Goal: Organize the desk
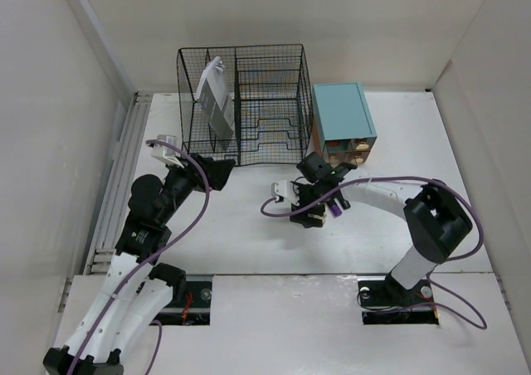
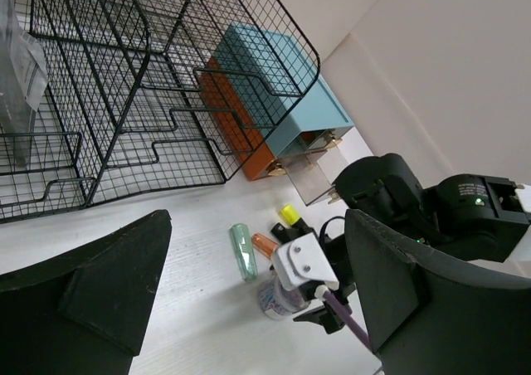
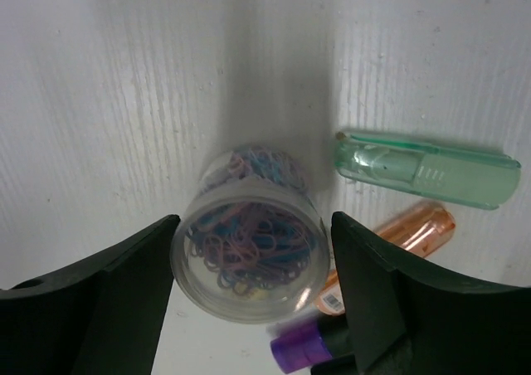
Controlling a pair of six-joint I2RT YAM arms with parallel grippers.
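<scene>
The bench (image 1: 232, 234) lies under everything, wide and white. The rack (image 1: 241, 101) and the box (image 1: 342, 114) stand side by side at its far edge. We think they sit back there so loose things can go inside them and the arms have room in front. A grey pack (image 1: 217, 101) leans in the left part of the rack.

The loose things lie in a little heap in front of the box. There is a jar (image 3: 249, 259) full of bright clips, a green pen (image 3: 427, 172), an orange pen (image 3: 415, 230) and a purple pen (image 3: 303, 342) (a yellow one (image 2: 289, 215) peeks out in the left wrist view). None of them is put away yet, so we judge that most of the tidying is not done.

The right end effector (image 3: 255, 217) is down over the jar, with one finger on each side of it. The fingers are right at its clear wall. We cannot tell if they squeeze it or only stand beside it. We think it is set this way to pick the jar up, since a round jar needs a hold from both sides. The pens lie just beside the jar, so a finger could bump them.

The left end effector (image 2: 257, 216) is near the front of the rack. Its fingers are spread wide and hold nothing. We guess it is kept there so it is out of the other arm's way.
</scene>
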